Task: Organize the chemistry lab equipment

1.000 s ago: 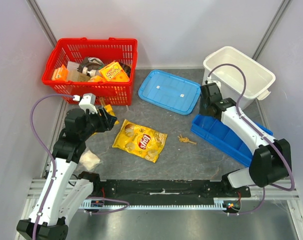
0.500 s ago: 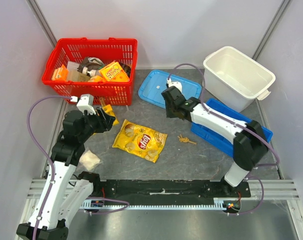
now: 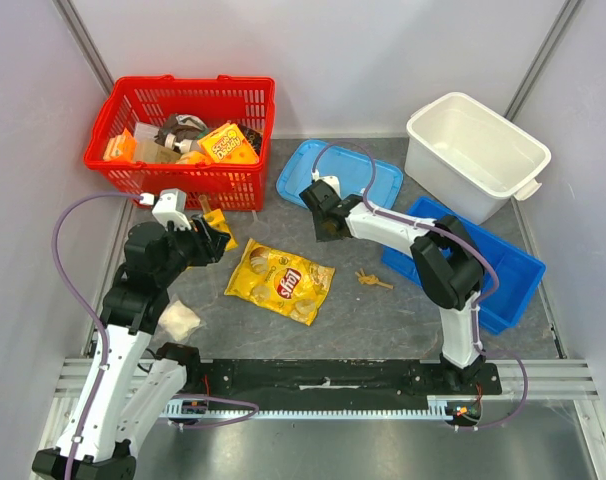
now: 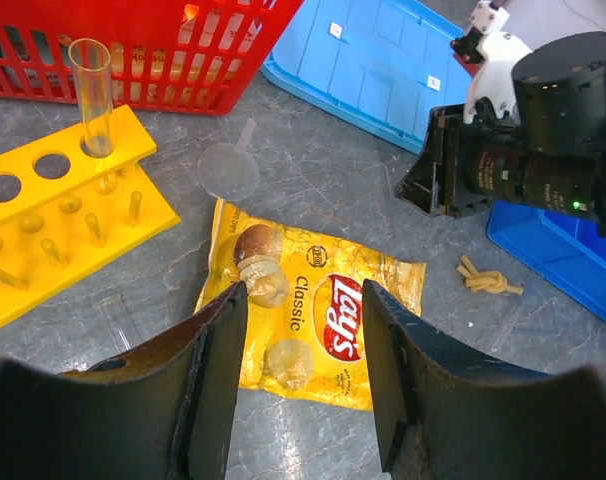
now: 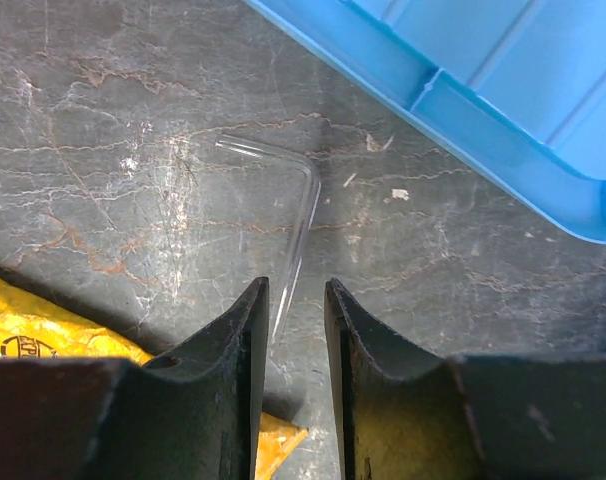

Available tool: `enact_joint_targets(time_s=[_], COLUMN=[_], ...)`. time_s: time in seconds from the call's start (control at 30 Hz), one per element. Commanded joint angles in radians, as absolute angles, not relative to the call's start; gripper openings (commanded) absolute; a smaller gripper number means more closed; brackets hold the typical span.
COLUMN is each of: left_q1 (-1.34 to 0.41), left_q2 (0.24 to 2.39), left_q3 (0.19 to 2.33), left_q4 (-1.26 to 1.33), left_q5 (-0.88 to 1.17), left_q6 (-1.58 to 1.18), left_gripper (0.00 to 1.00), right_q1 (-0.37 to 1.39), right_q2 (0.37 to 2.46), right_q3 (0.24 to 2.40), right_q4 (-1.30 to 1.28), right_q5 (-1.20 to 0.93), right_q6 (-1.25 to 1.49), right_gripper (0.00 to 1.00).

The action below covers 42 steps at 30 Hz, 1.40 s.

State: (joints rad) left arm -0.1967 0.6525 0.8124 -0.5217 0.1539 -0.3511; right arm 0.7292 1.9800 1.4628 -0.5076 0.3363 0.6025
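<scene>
A clear bent glass tube (image 5: 248, 205) lies on the grey table next to the blue lid (image 5: 503, 90). My right gripper (image 5: 296, 300) is low over it, its jaws narrowly open with the bent tube's long arm at their tips. It can't be made out in the top view (image 3: 326, 222). A yellow test tube rack (image 4: 53, 215) holds one clear test tube (image 4: 91, 95) in front of the red basket (image 4: 133, 60). A clear round funnel-like piece (image 4: 229, 170) lies beside the rack. My left gripper (image 4: 303, 295) is open and empty above the chips bag (image 4: 313, 310).
The red basket (image 3: 183, 180) holds snack boxes and other items at back left. The blue lid (image 3: 353, 175), a white tub (image 3: 435, 107) and a blue bin (image 3: 503, 290) stand at centre and right. A tan knot (image 3: 372, 280) and a white wad (image 3: 179, 320) lie on the table.
My right arm has swung left from the white tub and blue bin to the spot in front of the blue lid, down over the clear bent tube. My left arm has barely moved.
</scene>
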Motion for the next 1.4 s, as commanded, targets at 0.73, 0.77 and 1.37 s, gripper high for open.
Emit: enact_joint_targets(time_s=[0.73, 0.77, 1.37], left_q1=[-0.204, -0.204, -0.206], left_q2=[0.652, 0.653, 0.66], left_q3=[0.822, 0.822, 0.822], left_q4=[-0.5, -0.5, -0.5], left_q5=[0.115, 0.114, 0.109], left_q6=[-0.373, -0.373, -0.373], left_gripper=[0.55, 0.55, 0.55], right_q1=[0.732, 0.732, 0.727], right_q2=[2.102, 2.1, 1.947], right_q3=[1.506, 1.509, 1.555], right_q4=[-0.486, -0.482, -0.479], right_q5=[0.307, 0.308, 0.364], right_q6=[0.609, 0.603, 0.537], right_gripper=[0.17, 0.15, 0.12])
